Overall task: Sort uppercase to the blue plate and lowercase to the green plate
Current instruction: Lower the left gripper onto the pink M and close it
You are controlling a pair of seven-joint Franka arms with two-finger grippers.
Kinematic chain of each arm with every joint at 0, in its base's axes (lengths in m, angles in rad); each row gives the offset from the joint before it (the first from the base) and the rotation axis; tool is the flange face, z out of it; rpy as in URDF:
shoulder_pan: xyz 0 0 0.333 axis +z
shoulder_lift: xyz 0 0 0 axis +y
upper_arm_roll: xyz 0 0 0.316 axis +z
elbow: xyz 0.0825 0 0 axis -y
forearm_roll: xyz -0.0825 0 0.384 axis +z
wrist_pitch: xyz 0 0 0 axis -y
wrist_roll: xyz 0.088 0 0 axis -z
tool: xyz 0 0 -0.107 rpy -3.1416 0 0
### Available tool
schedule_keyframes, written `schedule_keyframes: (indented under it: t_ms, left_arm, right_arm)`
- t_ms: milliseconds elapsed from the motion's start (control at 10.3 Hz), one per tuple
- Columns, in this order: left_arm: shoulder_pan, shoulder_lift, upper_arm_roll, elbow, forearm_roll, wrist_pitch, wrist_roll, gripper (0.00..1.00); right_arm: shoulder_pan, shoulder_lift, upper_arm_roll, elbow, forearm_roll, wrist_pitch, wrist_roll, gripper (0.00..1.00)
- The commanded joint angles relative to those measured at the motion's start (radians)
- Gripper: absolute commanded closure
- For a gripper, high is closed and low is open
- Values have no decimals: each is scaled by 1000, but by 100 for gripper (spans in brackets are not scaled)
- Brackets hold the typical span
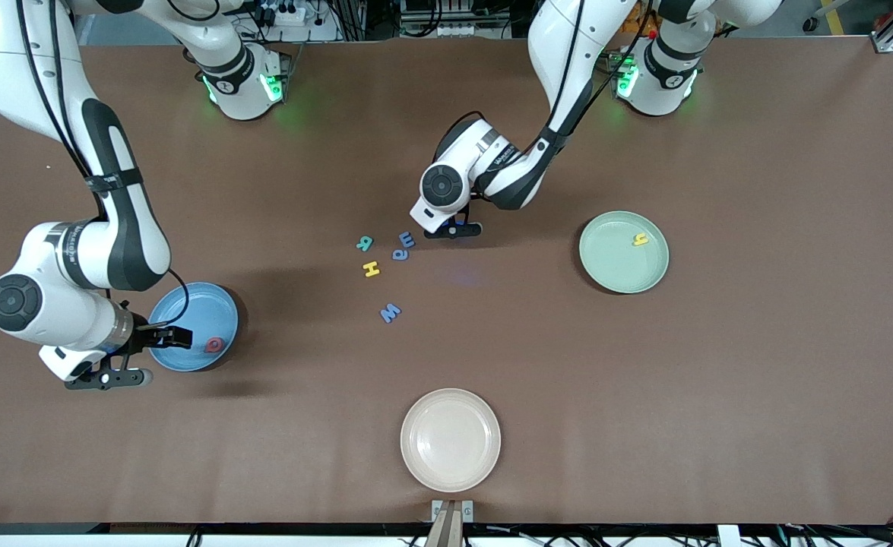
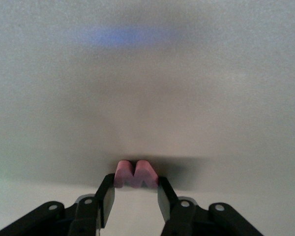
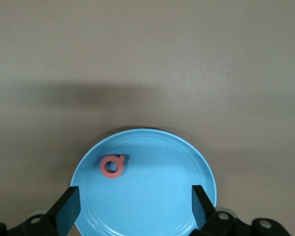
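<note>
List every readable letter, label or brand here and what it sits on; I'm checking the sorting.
"Q": red letter on the blue plate.
"h": yellow letter on the green plate.
"R": teal letter on the table.
"H": yellow letter on the table.
"W": blue letter on the table.
"e" and an E-like shape: two blue letters on the table.
"w": red letter between the left pincer tips.
Arm branding: too small to read.

My left wrist view cuts off the fingers; the red w is blurred, hidden in front view.
</note>
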Motion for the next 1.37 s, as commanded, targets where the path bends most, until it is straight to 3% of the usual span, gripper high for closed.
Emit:
schedule_keyframes:
  t_ms: [0, 488, 1268]
  left_arm:
    - [-4, 4, 4, -12, 16, 0, 23, 62]
    - [4, -3, 4, -11, 16, -12, 29, 65]
    - [137, -57, 9, 2, 17, -246, 225, 65]
  right_arm:
    - [-3, -30, 11, 6, 2, -36, 17, 0]
    - [12, -84, 13, 8, 0, -95, 31, 0]
    - [15, -66, 13, 25, -15, -78, 29, 0]
